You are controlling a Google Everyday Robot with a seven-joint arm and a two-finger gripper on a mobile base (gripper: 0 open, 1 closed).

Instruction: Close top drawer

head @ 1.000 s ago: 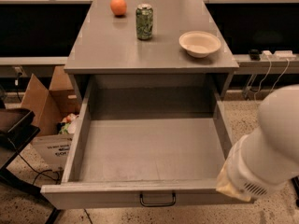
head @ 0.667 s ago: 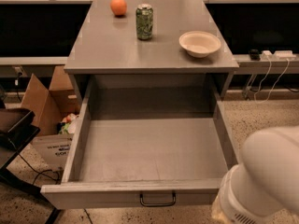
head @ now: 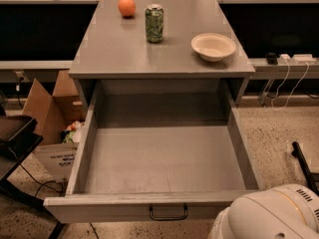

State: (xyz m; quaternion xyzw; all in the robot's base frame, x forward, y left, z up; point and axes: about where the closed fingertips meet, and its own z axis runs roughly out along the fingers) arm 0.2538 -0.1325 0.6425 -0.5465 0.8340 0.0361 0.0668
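Observation:
The top drawer (head: 164, 158) is a wide, deep gray box pulled far out of the cabinet, and its inside holds nothing. Its flat front (head: 99, 209) faces me at the bottom of the view, with a small dark wire handle (head: 168, 213) in the middle. A white rounded part of my arm (head: 269, 215) fills the bottom right corner, over the right end of the drawer front. The gripper itself is out of view.
On the gray cabinet top (head: 109, 49) stand an orange (head: 126, 6), a green can (head: 154, 23) and a white bowl (head: 213, 46). An open cardboard box (head: 50, 118) sits on the floor at left. Cables (head: 286, 83) hang at right. A dark chair edge (head: 15, 138) is at far left.
The white arm has dropped lower, now covering less of the drawer's right front corner. The drawer has not moved.

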